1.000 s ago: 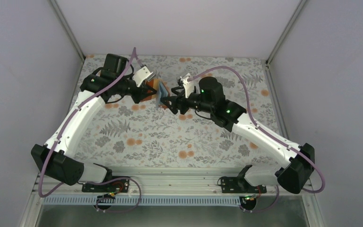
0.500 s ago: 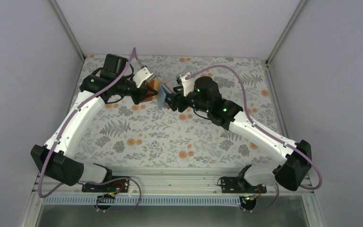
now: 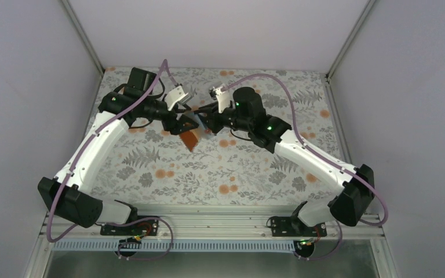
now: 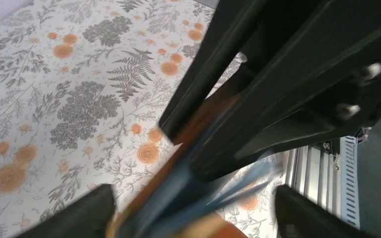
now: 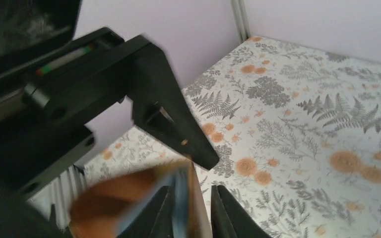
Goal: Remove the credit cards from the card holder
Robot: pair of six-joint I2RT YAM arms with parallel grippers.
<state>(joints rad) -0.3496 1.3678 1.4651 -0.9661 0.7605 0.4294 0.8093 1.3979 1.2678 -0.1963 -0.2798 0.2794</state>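
The brown card holder [image 3: 191, 138] hangs blurred in the air between the two grippers, above the flowered table. My right gripper [image 3: 204, 120] is shut on its upper edge; in the right wrist view a tan flap [image 5: 194, 198] and a blue layer [image 5: 181, 198] sit between that gripper's [image 5: 191, 214] fingers. My left gripper [image 3: 181, 119] stands wide open around the holder [image 4: 201, 116], fingers [image 4: 87, 213] clear of it on both sides. Blue streaks [image 4: 248, 179] jut from the holder. I cannot tell whether they are credit cards or lining.
The flowered tablecloth [image 3: 237, 168] covers the table under both arms. Grey walls with metal corner posts [image 3: 84, 37] close in the back and sides. A metal rail [image 3: 220, 217] carrying the arm bases runs along the near edge.
The left gripper has opened and let go of the card holder. The right gripper has moved in and closed on it. The holder has swung down toward the near side.
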